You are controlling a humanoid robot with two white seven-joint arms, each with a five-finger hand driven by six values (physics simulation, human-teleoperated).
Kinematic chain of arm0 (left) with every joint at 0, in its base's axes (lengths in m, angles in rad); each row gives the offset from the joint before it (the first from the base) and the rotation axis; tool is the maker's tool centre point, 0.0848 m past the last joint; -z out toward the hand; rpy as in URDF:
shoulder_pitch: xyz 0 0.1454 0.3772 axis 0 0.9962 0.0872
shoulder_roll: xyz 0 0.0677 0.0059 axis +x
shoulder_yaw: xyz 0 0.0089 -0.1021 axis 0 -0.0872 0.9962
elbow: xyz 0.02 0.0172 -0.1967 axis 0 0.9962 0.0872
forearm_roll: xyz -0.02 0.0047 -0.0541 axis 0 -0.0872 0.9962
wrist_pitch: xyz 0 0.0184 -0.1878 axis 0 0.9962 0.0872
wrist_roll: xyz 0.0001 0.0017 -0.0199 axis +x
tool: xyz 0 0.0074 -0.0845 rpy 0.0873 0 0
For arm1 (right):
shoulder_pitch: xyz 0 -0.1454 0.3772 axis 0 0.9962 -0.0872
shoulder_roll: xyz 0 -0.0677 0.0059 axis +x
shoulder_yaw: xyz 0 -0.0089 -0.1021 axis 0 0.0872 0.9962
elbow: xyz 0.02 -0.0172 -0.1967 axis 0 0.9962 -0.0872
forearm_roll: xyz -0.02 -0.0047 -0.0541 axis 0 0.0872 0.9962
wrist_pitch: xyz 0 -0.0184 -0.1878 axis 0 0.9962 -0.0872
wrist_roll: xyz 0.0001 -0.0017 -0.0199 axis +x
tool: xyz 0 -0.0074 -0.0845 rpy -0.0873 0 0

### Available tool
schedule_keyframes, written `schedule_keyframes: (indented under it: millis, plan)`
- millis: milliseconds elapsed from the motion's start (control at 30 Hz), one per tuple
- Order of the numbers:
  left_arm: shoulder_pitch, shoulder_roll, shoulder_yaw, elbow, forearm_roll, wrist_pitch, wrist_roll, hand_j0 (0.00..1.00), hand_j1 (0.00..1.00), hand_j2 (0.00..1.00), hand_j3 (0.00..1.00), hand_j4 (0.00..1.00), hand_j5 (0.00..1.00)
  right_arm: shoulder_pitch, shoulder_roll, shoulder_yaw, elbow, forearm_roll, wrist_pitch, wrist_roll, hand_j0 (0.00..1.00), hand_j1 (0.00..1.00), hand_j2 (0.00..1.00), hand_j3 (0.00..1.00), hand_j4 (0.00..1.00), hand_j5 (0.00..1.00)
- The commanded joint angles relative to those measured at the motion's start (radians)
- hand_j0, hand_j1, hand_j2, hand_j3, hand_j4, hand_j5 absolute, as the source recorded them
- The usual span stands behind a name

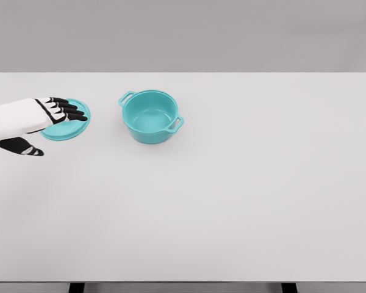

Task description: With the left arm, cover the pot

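Grey wall is backing a white bench (232,201) that is filling most of the view. Teal pot (150,116) is sitting uncovered at upper left of centre, two side handles showing, interior bare. Teal lid (70,125) is lying flat on the bench, just left of the pot and apart from it. Left robot hand (49,116) is reaching over the lid, fingers (70,110) extended and spread, thumb dropped below, gripping nothing.

We see a teal pot (150,116) standing upright and uncovered on the white table, its two handles set diagonally. Its flat teal lid (70,124) lies well apart to the left, partly hidden
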Motion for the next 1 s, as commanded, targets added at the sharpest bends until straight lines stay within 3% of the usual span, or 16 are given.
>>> schedule_keyframes:
  millis: [0, 33, 100, 133, 233, 300, 400, 467, 533, 667, 733, 767, 833, 967]
  plan:
    - [0.0, -0.009, 0.0, 0.001, 0.01, 0.002, 0.0, 1.0, 1.0, 1.0, 1.0, 1.0, 1.0, 0.0, 0.0, -0.001, 0.002, -0.001, 0.0, 0.0, 1.0, 1.0, 1.0, 1.0, 1.0, 1.0]
    - [-0.015, -0.014, 0.0, 0.018, 0.01, 0.002, 0.0, 1.0, 1.0, 1.0, 1.0, 1.0, 1.0, 0.002, 0.0, -0.001, 0.002, -0.001, 0.0, 0.0, 1.0, 1.0, 1.0, 1.0, 1.0, 1.0]
    - [-0.087, -0.078, -0.028, 0.146, 0.002, 0.002, 0.0, 1.0, 1.0, 1.0, 1.0, 1.0, 1.0, 0.002, 0.0, -0.001, 0.002, -0.001, 0.0, 0.0, 1.0, 1.0, 1.0, 1.0, 1.0, 1.0]
    - [-0.133, -0.08, -0.074, 0.177, 0.002, 0.002, 0.0, 1.0, 1.0, 1.0, 1.0, 1.0, 1.0, 0.002, 0.0, -0.001, 0.002, -0.001, 0.0, 0.0, 1.0, 1.0, 1.0, 1.0, 1.0, 1.0]
    - [-0.261, -0.175, -0.183, 0.38, -0.006, 0.002, 0.001, 1.0, 1.0, 1.0, 1.0, 1.0, 1.0, 0.002, 0.0, -0.001, 0.002, -0.001, 0.0, 0.002, 1.0, 1.0, 1.0, 1.0, 1.0, 1.0]
    - [-0.31, -0.225, -0.243, 0.436, -0.004, 0.002, 0.0, 1.0, 1.0, 1.0, 1.0, 1.0, 1.0, 0.002, 0.0, -0.001, 0.0, -0.001, 0.0, 0.0, 1.0, 1.0, 1.0, 1.0, 1.0, 1.0]
    - [-0.324, -0.256, -0.243, 0.535, -0.003, 0.002, -0.005, 1.0, 1.0, 1.0, 1.0, 1.0, 1.0, 0.002, 0.0, -0.001, 0.002, -0.001, 0.0, 0.0, 1.0, 1.0, 1.0, 1.0, 1.0, 1.0]
    - [-0.328, -0.271, -0.244, 0.576, -0.01, 0.002, -0.054, 1.0, 1.0, 1.0, 1.0, 1.0, 1.0, 0.002, 0.0, -0.001, 0.002, -0.001, 0.0, 0.0, 1.0, 1.0, 1.0, 1.0, 1.0, 1.0]
    - [-0.337, -0.301, -0.243, 0.622, -0.079, 0.002, -0.058, 1.0, 1.0, 1.0, 1.0, 1.0, 1.0, 0.002, 0.0, -0.001, 0.0, -0.001, 0.0, 0.0, 1.0, 1.0, 1.0, 1.0, 1.0, 1.0]
    - [-0.394, -0.322, -0.243, 0.717, -0.073, 0.002, -0.074, 1.0, 1.0, 1.0, 1.0, 1.0, 1.0, 0.002, 0.0, -0.001, 0.002, -0.001, 0.0, 0.0, 1.0, 1.0, 1.0, 1.0, 1.0, 1.0]
    - [-0.426, -0.371, -0.246, 0.826, -0.085, 0.002, -0.075, 1.0, 1.0, 1.0, 1.0, 1.0, 1.0, 0.002, 0.0, -0.001, 0.002, -0.001, 0.0, 0.0, 1.0, 1.0, 1.0, 1.0, 1.0, 1.0]
    - [-0.433, -0.379, -0.252, 0.835, -0.088, 0.002, -0.075, 1.0, 1.0, 1.0, 1.0, 1.0, 1.0, 0.002, 0.0, -0.001, 0.002, -0.001, 0.0, 0.0, 1.0, 1.0, 1.0, 1.0, 1.0, 1.0]
    - [-0.463, -0.428, -0.276, 0.926, -0.088, 0.002, -0.072, 1.0, 1.0, 1.0, 1.0, 1.0, 1.0, 0.002, 0.0, -0.001, 0.002, -0.001, 0.0, 0.0, 1.0, 1.0, 1.0, 1.0, 1.0, 1.0]
    - [-0.469, -0.437, -0.282, 0.932, -0.087, 0.002, -0.069, 1.0, 1.0, 1.0, 1.0, 1.0, 1.0, 0.002, 0.0, -0.001, 0.002, -0.001, 0.0, 0.0, 1.0, 1.0, 1.0, 1.0, 1.0, 1.0]
